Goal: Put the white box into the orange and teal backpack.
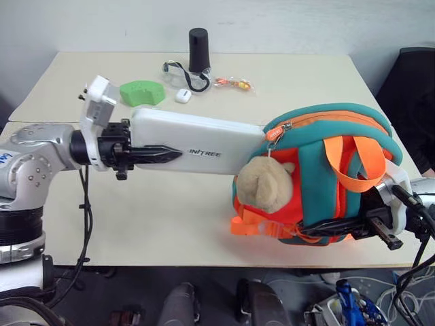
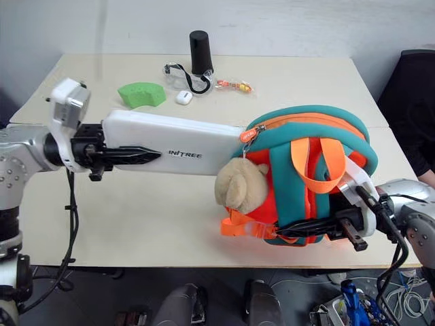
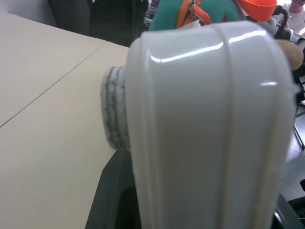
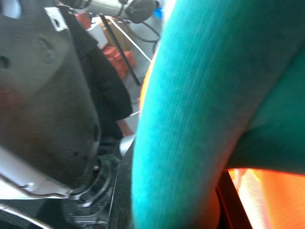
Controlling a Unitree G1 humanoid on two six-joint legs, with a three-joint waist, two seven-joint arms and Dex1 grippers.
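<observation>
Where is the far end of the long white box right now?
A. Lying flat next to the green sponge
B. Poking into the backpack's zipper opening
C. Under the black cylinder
B: the left gripper holds the white box level, its far end at the zipper mouth of the orange and teal backpack.

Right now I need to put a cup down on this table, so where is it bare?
Bare: the near left of the table, in front of the white box, and the far right corner behind the backpack. Crowded: the far middle, with the green sponge, goggles, black cylinder and small white case.
</observation>
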